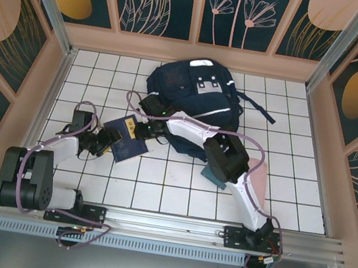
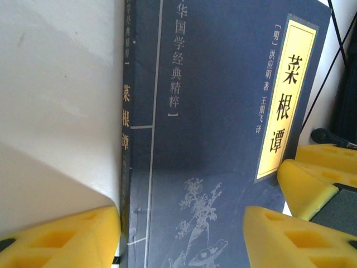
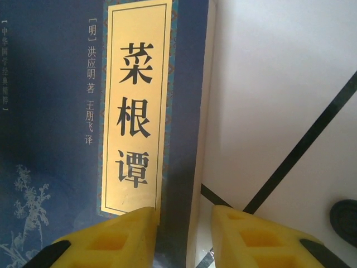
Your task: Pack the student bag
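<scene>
**Top view:** the student bag (image 1: pixel 192 98) lies on the tiled worktop (image 1: pixel 290 125), beyond both sets of fingers and to their right. Its long axis runs far to near, with the white-patched top toward the far wall.

**Wrist views:** these add the navy book (image 3: pixel 56 111) and its yellow title label (image 3: pixel 136 106). The left fingers (image 2: pixel 61 237) stand released, wide apart astride the spine (image 2: pixel 127 139). The right fingers (image 3: pixel 106 243) straddle the fore edge beside the label; whether they pinch it cannot be told.

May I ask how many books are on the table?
1: the navy book beside the student bag; a teal thing and a pink thing under the right arm may be more.
</scene>
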Robot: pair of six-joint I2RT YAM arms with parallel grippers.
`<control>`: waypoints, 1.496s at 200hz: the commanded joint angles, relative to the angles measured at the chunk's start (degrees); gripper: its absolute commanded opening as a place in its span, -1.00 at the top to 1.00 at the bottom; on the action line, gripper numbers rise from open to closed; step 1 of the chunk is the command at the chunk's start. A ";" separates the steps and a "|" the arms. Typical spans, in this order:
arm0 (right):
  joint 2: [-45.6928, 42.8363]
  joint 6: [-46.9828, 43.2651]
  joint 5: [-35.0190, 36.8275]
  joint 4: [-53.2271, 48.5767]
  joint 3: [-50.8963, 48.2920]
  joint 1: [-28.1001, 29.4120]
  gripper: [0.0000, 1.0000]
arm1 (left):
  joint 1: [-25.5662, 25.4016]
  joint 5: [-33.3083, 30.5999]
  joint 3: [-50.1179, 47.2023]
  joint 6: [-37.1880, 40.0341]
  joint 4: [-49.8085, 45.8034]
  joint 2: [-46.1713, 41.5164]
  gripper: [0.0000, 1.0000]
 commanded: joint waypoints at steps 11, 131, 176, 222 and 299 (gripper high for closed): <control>-0.60 1.12 -2.55 -0.60 -1.88 -0.26 0.36 | 0.04 -0.04 -0.39 -0.60 0.15 1.09 -0.26; -2.02 6.54 -13.20 6.68 -6.77 -4.37 0.35 | 0.04 15.30 -0.71 -7.39 10.27 -4.62 -0.02; -2.13 8.54 -17.07 8.61 -8.08 -5.18 0.33 | -0.13 15.98 -3.36 -16.40 17.83 -1.79 -0.09; -2.57 9.83 -18.64 10.18 -9.54 -5.45 0.33 | -0.40 14.82 -2.81 -18.79 18.89 0.10 -0.05; -9.82 12.58 -15.55 14.21 -13.79 -6.90 0.22 | -0.47 8.78 0.40 -11.43 11.39 -1.18 0.85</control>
